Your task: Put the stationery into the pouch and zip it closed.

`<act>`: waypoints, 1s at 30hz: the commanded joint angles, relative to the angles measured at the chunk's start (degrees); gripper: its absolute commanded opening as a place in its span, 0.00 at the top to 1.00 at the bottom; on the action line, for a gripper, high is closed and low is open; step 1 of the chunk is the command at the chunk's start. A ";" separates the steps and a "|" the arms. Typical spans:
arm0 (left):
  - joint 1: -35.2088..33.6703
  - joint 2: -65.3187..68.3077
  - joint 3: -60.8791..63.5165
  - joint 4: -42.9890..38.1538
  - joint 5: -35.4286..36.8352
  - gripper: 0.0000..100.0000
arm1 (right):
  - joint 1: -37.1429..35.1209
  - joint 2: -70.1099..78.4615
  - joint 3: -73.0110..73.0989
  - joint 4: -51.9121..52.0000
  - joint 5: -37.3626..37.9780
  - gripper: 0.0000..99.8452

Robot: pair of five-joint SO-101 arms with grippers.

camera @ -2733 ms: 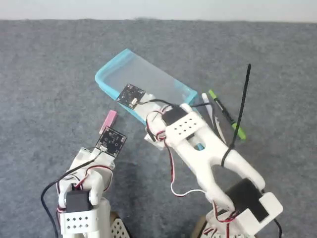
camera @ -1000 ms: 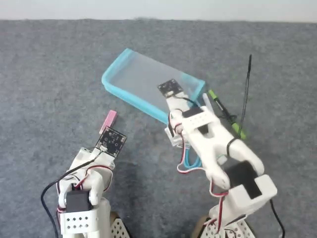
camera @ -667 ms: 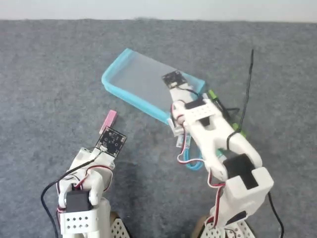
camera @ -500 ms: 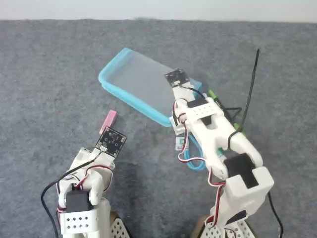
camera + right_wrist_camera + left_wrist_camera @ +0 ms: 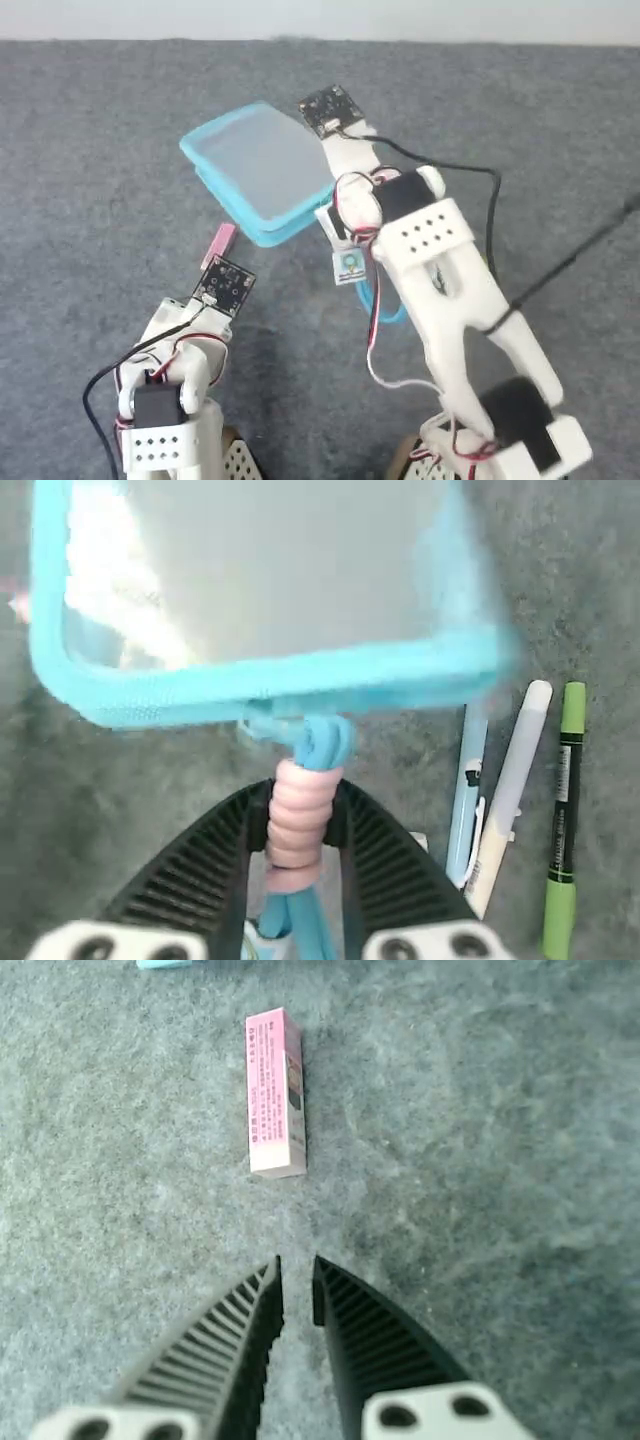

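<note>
We count one pouch (image 5: 262,165), pale blue and see-through, in the upper middle of the high view. Just below it, left of centre, we count one pink box (image 5: 219,243). Pens come to three, lying side by side on the carpet (image 5: 590,580): one light blue pen (image 5: 468,790), one white pen (image 5: 510,780) and one green marker (image 5: 562,820). At the pouch's edge we count one pink coiled pull (image 5: 295,820) and one blue cord (image 5: 322,742). One small square tag (image 5: 349,265) hangs near the centre of the high view. We count two arms, the left arm (image 5: 165,400) at lower left and the right arm (image 5: 450,290) at right. There are two grippers: the left gripper (image 5: 297,1265) and the right gripper (image 5: 298,792).
</note>
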 commanded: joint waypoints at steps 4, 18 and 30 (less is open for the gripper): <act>-0.09 -1.14 -0.48 -2.99 -0.53 0.95 | -0.48 -3.30 -4.48 2.95 -0.70 0.99; -19.34 18.64 -13.67 -23.30 1.05 0.95 | -0.57 -11.74 -9.23 6.73 -2.02 0.99; -0.70 63.82 -29.76 -24.70 3.25 0.95 | -0.40 -14.02 -16.35 12.79 -2.90 0.99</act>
